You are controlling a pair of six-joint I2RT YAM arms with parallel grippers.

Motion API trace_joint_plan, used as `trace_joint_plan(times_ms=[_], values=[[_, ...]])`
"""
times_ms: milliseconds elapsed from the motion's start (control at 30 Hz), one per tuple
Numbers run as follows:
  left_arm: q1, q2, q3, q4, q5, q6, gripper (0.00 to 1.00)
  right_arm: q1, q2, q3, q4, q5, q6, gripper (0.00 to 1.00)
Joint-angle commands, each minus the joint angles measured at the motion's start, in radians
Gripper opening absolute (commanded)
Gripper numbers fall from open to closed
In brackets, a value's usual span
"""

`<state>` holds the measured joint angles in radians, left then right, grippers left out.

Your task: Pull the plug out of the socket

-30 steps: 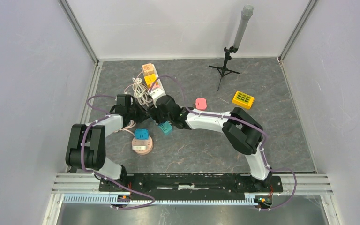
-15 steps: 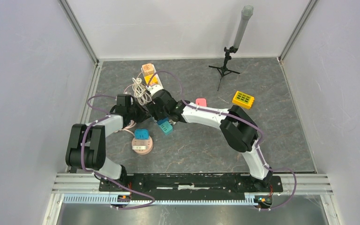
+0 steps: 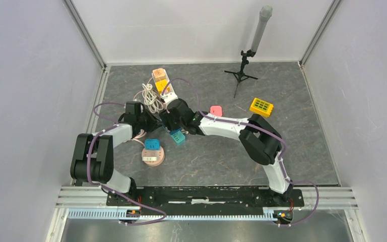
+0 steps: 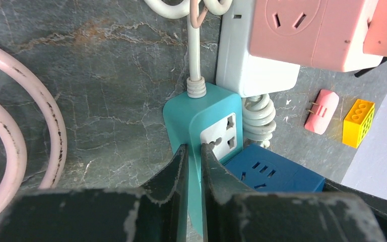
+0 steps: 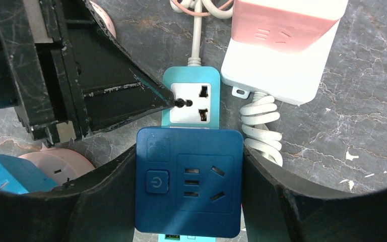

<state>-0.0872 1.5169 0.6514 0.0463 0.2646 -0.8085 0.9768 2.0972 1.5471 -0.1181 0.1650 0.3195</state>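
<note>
A teal socket (image 5: 190,80) with a white face lies flat on the table, its white cable leading away. A dark blue plug (image 5: 189,186) with a power button sits on the socket's middle. My right gripper (image 5: 189,151) is shut on the plug, one finger against each side. My left gripper (image 4: 194,148) is shut on the socket's (image 4: 196,113) left rim, its tips beside the free outlet; the plug (image 4: 277,174) shows just to their right. In the top view both grippers meet over the socket (image 3: 178,136), left gripper (image 3: 157,121) and right gripper (image 3: 173,122).
A white power strip (image 5: 277,70) with a pink adapter (image 5: 287,20) lies right of the socket, beside a coiled white cable (image 5: 262,126). A pink round base with a blue block (image 3: 152,151), a pink plug (image 3: 216,111), a yellow block (image 3: 261,106) and a tripod (image 3: 244,68) stand around.
The right arm's wrist shifted slightly toward the back left, then eased back. The left jaws closed a little tighter. The socket and plug stay about where they were.
</note>
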Motion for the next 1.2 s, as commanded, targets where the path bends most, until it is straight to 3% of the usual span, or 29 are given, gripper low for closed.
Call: trace_joint_plan(times_ms=[0,100,267,333,467,633,700,867,1167], values=[[-0.005,-0.003,-0.052,-0.129,-0.108,0.009,0.12,0.010,-0.114,-0.078,0.205,-0.036,-0.026,0.00],[-0.005,-0.020,-0.053,-0.132,-0.127,0.018,0.12,0.009,-0.083,-0.011,0.138,-0.010,-0.009,0.00],[-0.005,-0.009,-0.053,-0.130,-0.116,0.018,0.11,-0.009,0.077,0.302,-0.186,-0.066,0.087,0.00],[-0.005,-0.003,-0.055,-0.128,-0.114,0.019,0.12,-0.008,0.052,0.271,-0.157,-0.075,0.085,0.00],[-0.008,-0.005,-0.058,-0.129,-0.133,0.019,0.11,-0.008,-0.097,0.066,0.058,-0.045,0.058,0.00],[-0.013,-0.010,-0.059,-0.134,-0.148,0.024,0.11,-0.008,-0.188,-0.019,0.164,0.029,0.025,0.00],[-0.013,-0.007,-0.056,-0.137,-0.148,0.026,0.11,-0.009,-0.191,-0.007,0.149,0.053,0.029,0.00],[-0.014,-0.007,-0.058,-0.137,-0.157,0.029,0.11,-0.016,-0.019,0.297,-0.190,0.062,0.071,0.00],[-0.016,-0.014,-0.052,-0.151,-0.168,0.043,0.11,-0.021,-0.159,0.082,0.084,-0.011,0.064,0.00]])
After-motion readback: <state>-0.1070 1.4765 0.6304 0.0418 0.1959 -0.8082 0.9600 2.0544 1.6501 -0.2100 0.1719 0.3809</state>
